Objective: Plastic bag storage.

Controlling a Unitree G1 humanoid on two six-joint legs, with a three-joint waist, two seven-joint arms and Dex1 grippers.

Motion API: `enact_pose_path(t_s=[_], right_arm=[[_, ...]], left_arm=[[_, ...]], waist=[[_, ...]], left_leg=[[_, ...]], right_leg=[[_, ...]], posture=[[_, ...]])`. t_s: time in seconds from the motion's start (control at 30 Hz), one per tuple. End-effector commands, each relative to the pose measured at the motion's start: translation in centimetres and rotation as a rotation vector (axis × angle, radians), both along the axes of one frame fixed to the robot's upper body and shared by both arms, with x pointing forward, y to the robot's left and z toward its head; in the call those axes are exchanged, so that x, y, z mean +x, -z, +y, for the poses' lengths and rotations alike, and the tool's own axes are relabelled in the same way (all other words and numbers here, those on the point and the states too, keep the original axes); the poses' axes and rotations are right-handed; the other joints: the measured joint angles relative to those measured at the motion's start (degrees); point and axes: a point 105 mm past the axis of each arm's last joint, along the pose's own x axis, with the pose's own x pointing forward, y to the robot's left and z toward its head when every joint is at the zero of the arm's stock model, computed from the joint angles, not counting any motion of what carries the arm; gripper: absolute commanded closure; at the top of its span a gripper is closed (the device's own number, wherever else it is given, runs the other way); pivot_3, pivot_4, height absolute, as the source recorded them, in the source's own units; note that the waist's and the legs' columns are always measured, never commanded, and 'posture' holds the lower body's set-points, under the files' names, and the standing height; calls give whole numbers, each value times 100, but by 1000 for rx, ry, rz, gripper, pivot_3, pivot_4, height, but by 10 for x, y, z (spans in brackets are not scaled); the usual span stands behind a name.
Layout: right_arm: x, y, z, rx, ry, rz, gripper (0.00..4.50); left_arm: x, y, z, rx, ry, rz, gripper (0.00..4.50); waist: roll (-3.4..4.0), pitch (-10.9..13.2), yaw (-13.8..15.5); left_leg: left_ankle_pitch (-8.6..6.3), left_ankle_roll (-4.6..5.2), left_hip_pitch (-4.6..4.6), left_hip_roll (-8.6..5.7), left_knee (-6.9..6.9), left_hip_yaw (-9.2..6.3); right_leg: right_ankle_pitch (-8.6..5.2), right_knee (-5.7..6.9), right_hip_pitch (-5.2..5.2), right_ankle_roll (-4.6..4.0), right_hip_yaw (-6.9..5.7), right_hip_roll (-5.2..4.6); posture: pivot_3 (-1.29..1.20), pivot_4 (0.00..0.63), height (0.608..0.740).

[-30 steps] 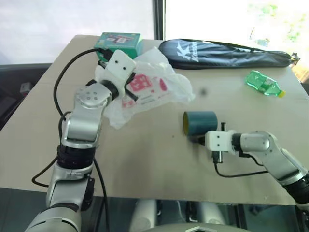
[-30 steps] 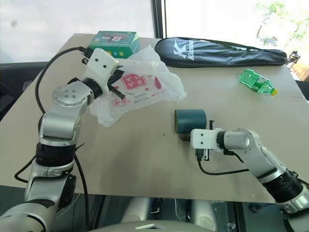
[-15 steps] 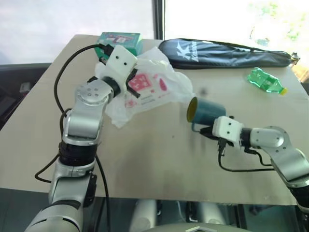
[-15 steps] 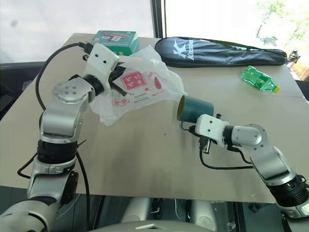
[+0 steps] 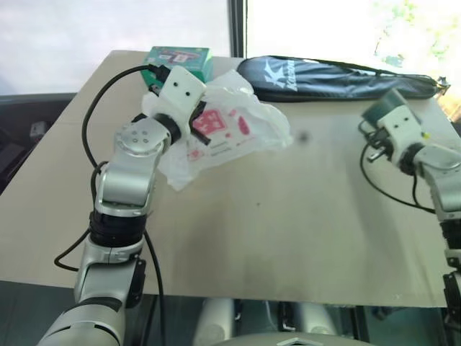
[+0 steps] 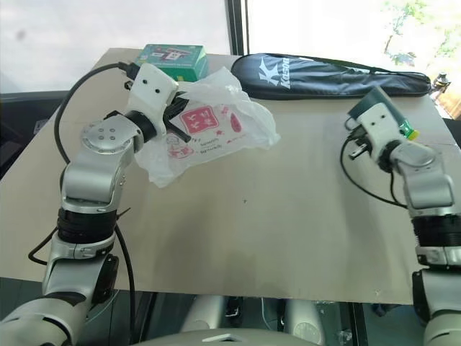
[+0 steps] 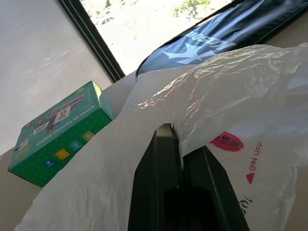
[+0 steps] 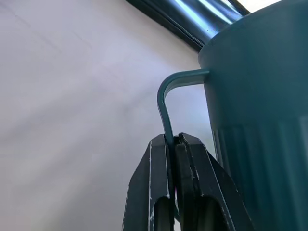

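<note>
The plastic bag (image 6: pixel 216 124), thin white film with red-pink print, hangs bunched above the table's far left part. My left gripper (image 7: pixel 180 144) is shut on a fold of the bag near its top. At the right side of the table, my right gripper (image 8: pixel 173 140) is shut on the thin handle of a dark teal cup (image 8: pixel 260 96). That cup (image 6: pixel 371 102) is held lifted off the table, in front of the black racket cover's right end.
A green box (image 6: pixel 171 56) lies at the far left edge, just behind the bag. The long black racket cover (image 6: pixel 317 74) lies across the back. A green bottle's yellow cap (image 6: pixel 410 132) peeks out beside my right hand. The tabletop (image 6: pixel 252 231) is tan.
My right gripper has lifted the teal cup by its handle from the table's middle and swung it far to the right. The left arm and bag have stayed put.
</note>
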Motion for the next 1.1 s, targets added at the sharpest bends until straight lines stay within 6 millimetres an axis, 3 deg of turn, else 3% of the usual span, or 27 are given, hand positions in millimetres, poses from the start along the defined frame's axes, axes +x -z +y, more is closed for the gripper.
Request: enact_pose_path(t_s=[0.03, 0.2, 0.3, 0.6, 0.7, 0.83, 0.93, 1.0, 1.1], right_arm=[[5, -33, -38, -128, 81, -70, 4435], [10, -32, -81, -399, 156, 13, 4435], [10, -22, -98, -547, 178, 107, 4435], [2, 9, -116, -823, 159, 306, 4435], [-4, 26, -111, -863, 59, 405, 4435], [-6, 33, -96, -839, -81, 448, 4435], [-13, 40, -78, -726, -227, 509, 4435], [-27, 44, -59, -563, -388, 575, 4435], [-41, 35, -34, -355, -585, 563, 4435]], left_arm=[[-9, -19, -2, 2, -3, -78, 4500], [-10, -19, -1, 2, -11, -80, 4500], [-11, -19, -1, 2, -14, -83, 4500], [-22, -18, 8, 12, -59, -96, 4500], [-27, -17, 13, 17, -83, -93, 4500], [-30, -15, 18, 14, -104, -83, 4500], [-30, -12, 16, 14, -96, -73, 4500], [-28, -12, 16, 11, -93, -72, 4500], [-26, -12, 16, 4, -92, -69, 4500]], waist=[[7, 4, -4], [7, 4, -54], [7, 4, -124], [28, 17, -153], [31, 16, -156], [34, 18, -153], [33, 17, -157], [31, 18, -182], [24, 18, -234]], left_leg=[[0, 0, -6, 0, 0, 4], [1, -1, -22, 3, 0, 7], [1, -1, -23, 2, 0, 9], [2, -3, -24, 3, -1, 11], [2, -4, -23, 4, 0, 11], [2, -4, -23, 4, 1, 11], [2, -4, -18, 3, 5, 8], [2, -5, -5, 5, 5, 9], [1, -6, 63, 10, -10, 12]], right_leg=[[0, 1, -8, 0, 2, 0], [0, 1, -29, 0, 6, 2], [0, 0, -29, 1, 6, 1], [0, 1, -31, 1, 8, -1], [0, 2, -31, 1, 9, 1], [0, 2, -30, 1, 8, 1], [1, 2, -23, 2, 7, 2], [1, 1, -10, 2, 8, 3], [0, -9, 54, 1, 13, 8]], posture=[[0, 150, 740], [0, 150, 740], [0, 150, 740], [0, 150, 740], [0, 150, 740], [0, 150, 740], [0, 150, 740], [0, 150, 740], [0, 150, 740]])
